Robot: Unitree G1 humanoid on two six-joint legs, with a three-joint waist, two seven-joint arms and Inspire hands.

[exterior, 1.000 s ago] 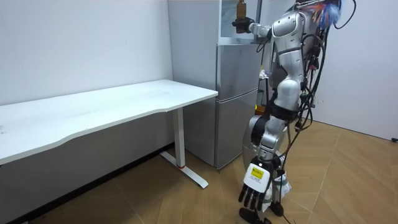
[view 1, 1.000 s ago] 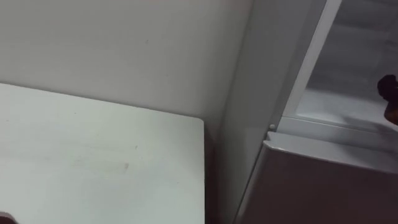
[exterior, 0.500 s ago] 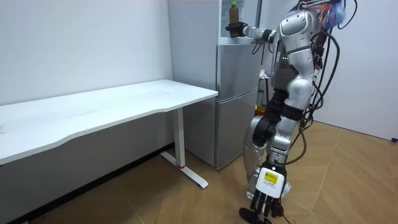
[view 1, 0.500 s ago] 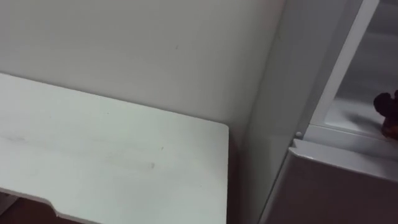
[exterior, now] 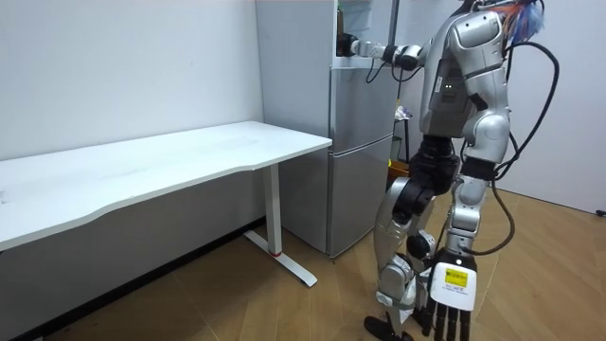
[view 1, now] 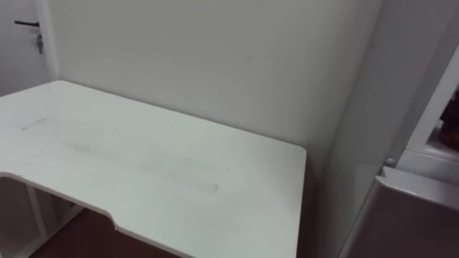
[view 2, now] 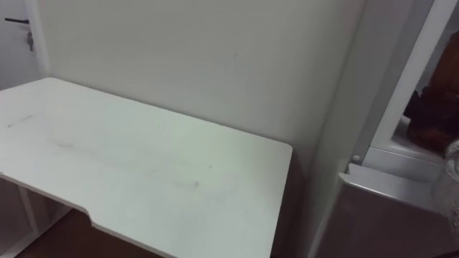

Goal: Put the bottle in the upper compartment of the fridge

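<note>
**Bottle at the upper compartment: confirm it is seated before you withdraw**

Start at the left. The white rectangular tabletop (view 1: 143,172) lies bare and takes no part in this step. Its far corner stands just beside the tall grey three-door fridge (exterior: 360,152), so keep the robot's stance clear of that corner.

The robot stands upright, facing the fridge front. Its right hand (exterior: 352,44) is raised to about shoulder height and reaches into the open upper fridge compartment (view 2: 398,152). The arm is probably held level because the compartment sits above the closed lower doors.

In the right eye view, a dark brown shape sits just inside the compartment, above its white sill. This is judged to be the dark brown bottle (view 2: 432,118). That hand still grips the bottle. You cannot tell from these views whether the bottle's base rests on the shelf.

The left hand (exterior: 453,292) hangs low beside the leg, its fingers straight and relaxed, holding nothing. Held there, it is clear of the fridge front.

The placement appears close to complete. Verify that the bottle stands upright on the shelf. Then open the hand and draw the arm straight back, because a sideways move could tip the bottle.
</note>
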